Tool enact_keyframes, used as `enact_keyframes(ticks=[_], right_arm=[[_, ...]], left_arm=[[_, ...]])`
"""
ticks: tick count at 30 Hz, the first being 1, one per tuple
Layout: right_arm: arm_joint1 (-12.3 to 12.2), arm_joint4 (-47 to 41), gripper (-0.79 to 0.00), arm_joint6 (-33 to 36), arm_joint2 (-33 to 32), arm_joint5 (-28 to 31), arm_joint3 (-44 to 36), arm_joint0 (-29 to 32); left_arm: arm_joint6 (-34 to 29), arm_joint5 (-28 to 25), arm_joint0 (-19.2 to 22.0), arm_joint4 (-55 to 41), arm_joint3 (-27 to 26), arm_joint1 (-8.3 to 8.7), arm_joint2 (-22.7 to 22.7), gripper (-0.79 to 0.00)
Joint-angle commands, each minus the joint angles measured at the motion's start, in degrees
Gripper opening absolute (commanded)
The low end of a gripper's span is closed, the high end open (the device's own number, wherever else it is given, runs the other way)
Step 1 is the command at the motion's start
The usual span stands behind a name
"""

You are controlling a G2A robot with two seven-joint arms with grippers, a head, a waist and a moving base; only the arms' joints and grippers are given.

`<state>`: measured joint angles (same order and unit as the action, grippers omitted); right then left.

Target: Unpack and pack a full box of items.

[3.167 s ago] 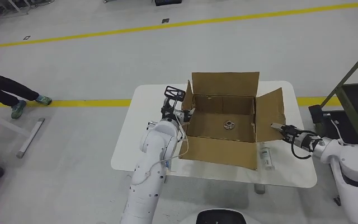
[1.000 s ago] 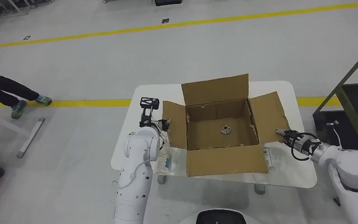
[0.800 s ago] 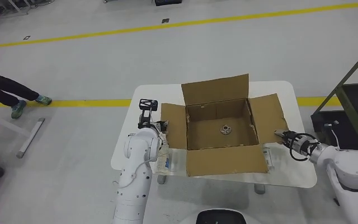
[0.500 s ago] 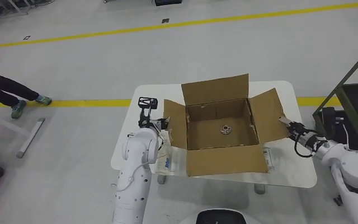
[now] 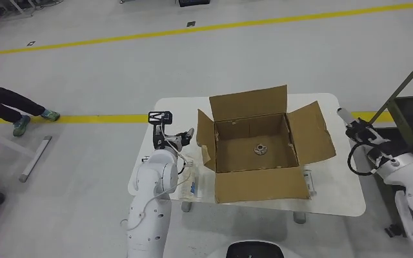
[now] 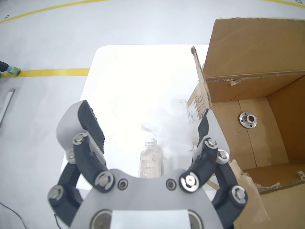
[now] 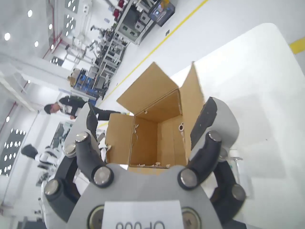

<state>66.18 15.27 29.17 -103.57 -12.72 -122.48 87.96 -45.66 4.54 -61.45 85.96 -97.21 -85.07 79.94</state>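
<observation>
The cardboard box (image 5: 258, 151) sits at the centre of the top view with all four flaps open. It is plain brown corrugated board with ragged, torn edges, and its left flap stands half upright while the others splay outward. A small metal flange (image 6: 248, 119) lies flat on the box floor, round and shiny with a bore through its middle. The left claw (image 6: 145, 111) hovers left of the box above the white surface (image 5: 335, 200), jaws spread wide and holding nothing. The right claw (image 7: 150, 106) is also spread wide and empty, out at the right edge of the top view and well apart from the box. A clear plastic bottle (image 6: 151, 160) with a white cap lies on its side at the lower left, near the surface's edge — a nudge from the arm could roll it off. The flange looks hard to pinch, being smooth, low and flat against the cardboard — ribbed pads may slip over it. A claw reaching in could also snag the raised left flap and drag the light box.
</observation>
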Motion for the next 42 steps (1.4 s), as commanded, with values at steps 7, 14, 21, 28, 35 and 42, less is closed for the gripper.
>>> enact_keyframes(ticks=[7, 14, 21, 28, 35, 42], right_arm=[[-0.9, 20.7, 0.000, 7.7, 12.6, 2.3, -0.5, -5.2], [-0.6, 38.1, 0.000, 15.4, 27.0, -0.1, 10.2, -15.4], [0.5, 41.8, 0.000, 17.3, 34.4, -2.6, 19.7, -21.3], [0.5, 41.8, 0.000, 17.3, 34.4, -2.6, 19.7, -21.3], [0.5, 42.0, 0.000, 16.5, 34.7, -1.4, 19.1, -21.0], [1.7, 43.6, 0.000, 15.6, 39.9, 2.9, 28.5, -28.3]], left_arm=[[0.6, 0.9, -0.7, -0.2, -0.6, 0.18, 0.4, 0.000], [1.1, 0.9, -1.5, 0.2, -1.6, 0.34, 0.2, 0.000], [1.4, 0.9, -2.2, -0.2, -2.3, 0.46, 0.1, 0.000], [1.4, 0.8, -2.2, 0.0, -2.4, 0.50, 0.0, 0.000], [1.4, 0.8, -2.2, 0.0, -2.4, 0.50, 0.0, 0.000], [1.4, 0.8, -2.2, 0.0, -2.4, 0.50, 0.0, 0.000]])
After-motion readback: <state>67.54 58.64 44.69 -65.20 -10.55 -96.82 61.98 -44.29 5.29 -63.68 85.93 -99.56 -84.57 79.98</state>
